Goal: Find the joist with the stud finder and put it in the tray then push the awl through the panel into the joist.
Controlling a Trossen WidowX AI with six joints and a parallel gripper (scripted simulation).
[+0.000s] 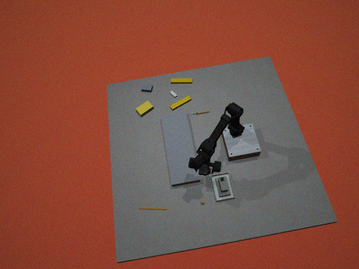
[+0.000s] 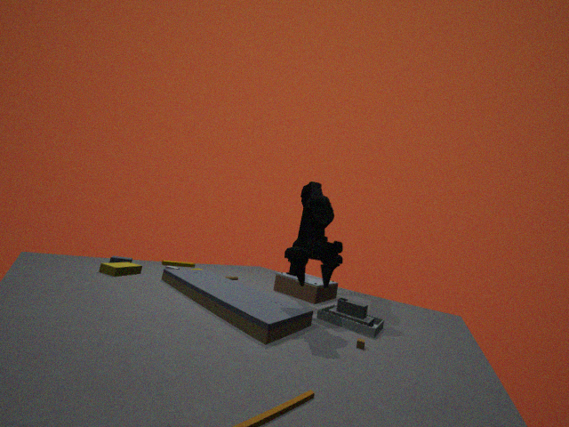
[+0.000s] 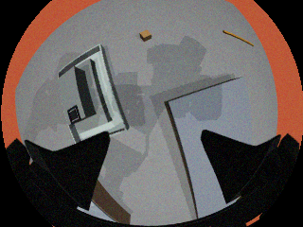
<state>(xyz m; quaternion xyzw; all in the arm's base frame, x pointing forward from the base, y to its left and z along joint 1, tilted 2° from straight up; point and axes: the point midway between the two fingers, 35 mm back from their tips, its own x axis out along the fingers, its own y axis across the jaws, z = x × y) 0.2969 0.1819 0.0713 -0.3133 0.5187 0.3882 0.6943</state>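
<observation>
One tray (image 1: pixel 222 186) lies on the grey bench (image 1: pixel 261 188) in the top view, and the stud finder (image 1: pixel 222 185) lies inside it, within its pale rim. The end effector (image 1: pixel 209 167) hangs at the tray's 11 o'clock, fingers spread wide and holding nothing, over the strip of bench between the tray and the near corner of the floor panel (image 1: pixel 177 147). The awl (image 1: pixel 200 112) lies at the panel's 1 o'clock, just off its far corner. Yellow blocks (image 1: pixel 144 107) sit beyond the panel at 11 o'clock; a thin stick (image 1: pixel 152 208) lies at its 7 o'clock.

From the exterior view, the stud finder (image 2: pixel 352 308) stands up above the low tray (image 2: pixel 332 315) walls. The end effector (image 2: pixel 313 276) hangs well above the bench, its two fingers (image 2: pixel 299 269) pointing down. A small cube (image 2: pixel 360 343) sits at the tray's 6 o'clock.

At the wrist, the tray (image 3: pixel 109 91) sits at 10 o'clock with the stud finder (image 3: pixel 85 91) in it; the panel (image 3: pixel 218 113) corner lies at 4 o'clock.
</observation>
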